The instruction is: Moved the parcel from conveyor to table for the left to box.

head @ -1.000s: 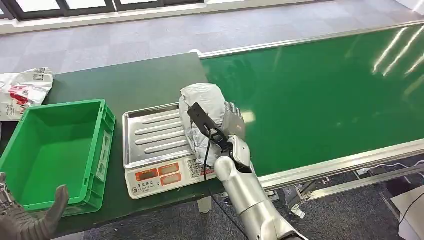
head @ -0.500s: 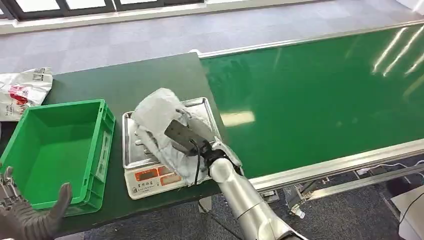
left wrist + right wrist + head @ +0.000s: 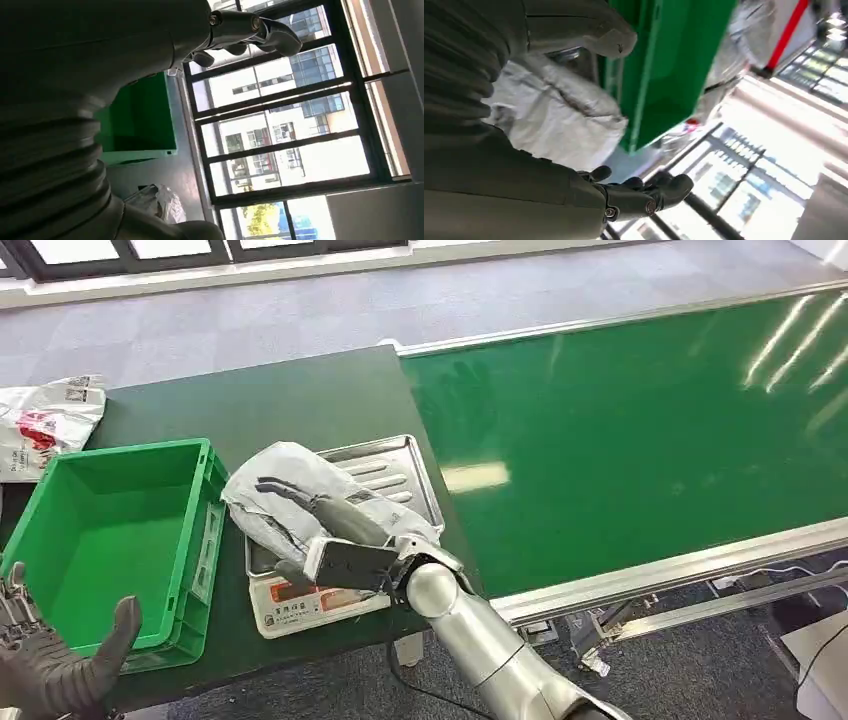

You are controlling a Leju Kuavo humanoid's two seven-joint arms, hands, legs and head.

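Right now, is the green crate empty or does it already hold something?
Empty. The head view looks straight into the green crate and shows bare floor and walls; the grey parcel is still on the scale, under the open right hand.

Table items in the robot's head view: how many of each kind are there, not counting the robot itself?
Grey parcel bag, lying on the scale under the open right hand: 1
Weighing scale with metal tray: 1
Green crate: 1
White printed plastic bag at the table's far corner: 1
Total: 4
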